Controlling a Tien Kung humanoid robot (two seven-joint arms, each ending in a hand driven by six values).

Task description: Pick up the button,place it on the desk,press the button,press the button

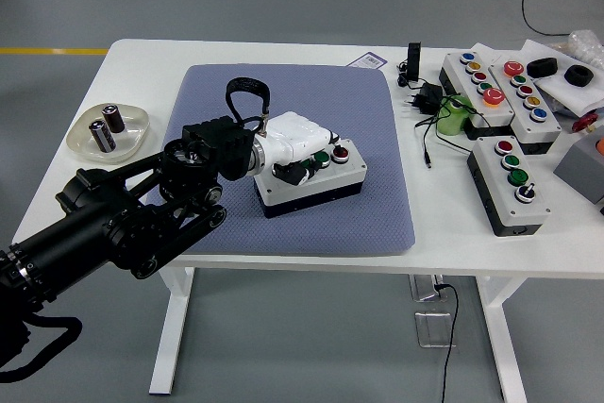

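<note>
Now, left hand: white, on top of the button box, fingers curled down over its buttons.
Button box: on the blue mat, mid-surface.
Right hand: unseen.

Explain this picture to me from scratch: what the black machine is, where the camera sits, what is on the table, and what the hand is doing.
The camera sits high on the robot, looking down over a white table. The black arm from the left ends in the robot's left hand, white with five fingers. It rests on top of a button box lying on a blue mat, its fingers curled down over the buttons, apparently pressing one; it holds nothing. The right arm is out of view. At the left stands a dish with two small cylinders. At the right lie more button boxes, a plug with its cable and a green object.
</note>
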